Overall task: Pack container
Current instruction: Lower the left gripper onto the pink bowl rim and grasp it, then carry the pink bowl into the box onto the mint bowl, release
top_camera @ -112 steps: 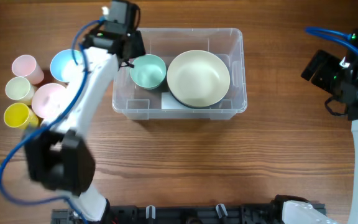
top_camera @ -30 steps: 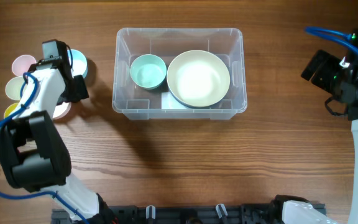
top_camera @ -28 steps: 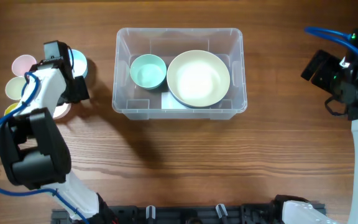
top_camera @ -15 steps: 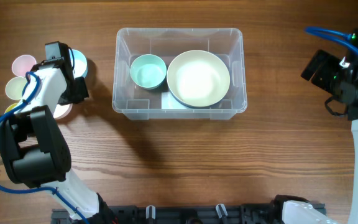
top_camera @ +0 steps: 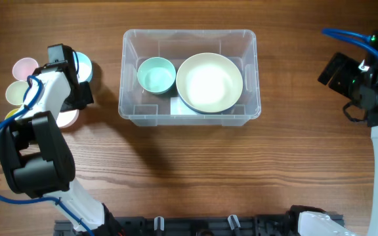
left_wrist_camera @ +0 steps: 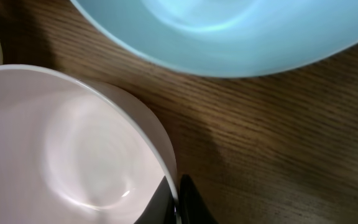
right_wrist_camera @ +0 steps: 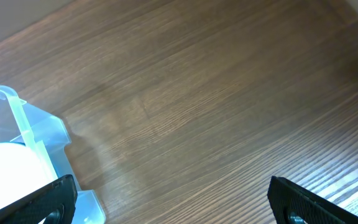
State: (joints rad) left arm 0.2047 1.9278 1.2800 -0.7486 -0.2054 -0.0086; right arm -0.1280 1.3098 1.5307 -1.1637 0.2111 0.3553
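My left pincer (left_wrist_camera: 176,200) is clamped on the pink bowl (left_wrist_camera: 73,149) at its rim. The container (top_camera: 189,37) sits on the desk, well to its right. My right pincer (right_wrist_camera: 173,186) gapes apart.

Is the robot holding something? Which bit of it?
The left tool straddles the rim of the pink bowl; whether it grips cannot be told. The right tool holds nothing.

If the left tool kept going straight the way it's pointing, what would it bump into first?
Most likely the pink bowl: its rim sits right between the tips of the left tool. Depth is hard to judge this close.
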